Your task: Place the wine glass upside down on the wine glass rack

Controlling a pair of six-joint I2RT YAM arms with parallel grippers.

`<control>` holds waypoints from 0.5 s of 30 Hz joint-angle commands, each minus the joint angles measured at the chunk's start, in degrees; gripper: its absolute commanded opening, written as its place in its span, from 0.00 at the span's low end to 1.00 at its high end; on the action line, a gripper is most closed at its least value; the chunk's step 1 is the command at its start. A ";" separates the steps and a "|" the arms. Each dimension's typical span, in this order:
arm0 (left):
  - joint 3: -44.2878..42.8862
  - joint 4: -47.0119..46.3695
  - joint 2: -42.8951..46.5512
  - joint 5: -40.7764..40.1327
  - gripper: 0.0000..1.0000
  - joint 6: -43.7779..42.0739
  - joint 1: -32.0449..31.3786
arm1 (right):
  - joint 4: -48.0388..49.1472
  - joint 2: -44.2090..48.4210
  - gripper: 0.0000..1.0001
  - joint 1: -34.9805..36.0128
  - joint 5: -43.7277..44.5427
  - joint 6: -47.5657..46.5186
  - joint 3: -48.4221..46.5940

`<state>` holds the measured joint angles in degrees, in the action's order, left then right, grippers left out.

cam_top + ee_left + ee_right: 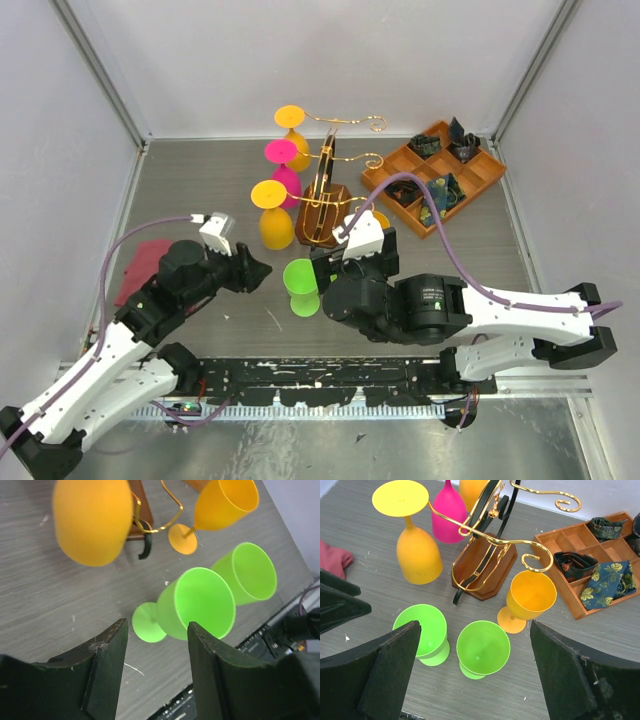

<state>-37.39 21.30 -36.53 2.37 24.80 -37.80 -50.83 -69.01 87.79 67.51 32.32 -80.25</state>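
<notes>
The wine glass rack (322, 190) is gold wire on a brown wooden base (482, 565) (142, 515). Three glasses hang upside down on it: a yellow one (275, 215) (417, 552) (92, 517), a pink one (285, 165) (449, 517) and a far yellow one (292, 125). Two green glasses (426, 630) (483, 647) and an orange glass (530, 597) stand upright on the table. My right gripper (475, 680) is open and empty above the green ones. My left gripper (155, 680) is open and empty, just left of a green glass (200, 605) (300, 285).
An orange compartment tray (435, 175) (582, 587) with dark cloth items sits at the back right. A red cloth (140, 268) (332, 557) lies at the left. The second green glass (247, 572) and the orange glass (225, 502) stand close together.
</notes>
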 commanded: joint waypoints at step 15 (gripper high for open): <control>-11.04 9.37 -17.52 -24.26 0.59 5.07 -20.32 | -1.91 -0.17 0.96 -1.69 -2.82 4.16 -1.71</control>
<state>-45.95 29.15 -52.05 -13.74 27.68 -57.56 -51.90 -69.41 86.21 64.38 34.04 -80.25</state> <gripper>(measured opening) 0.584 0.959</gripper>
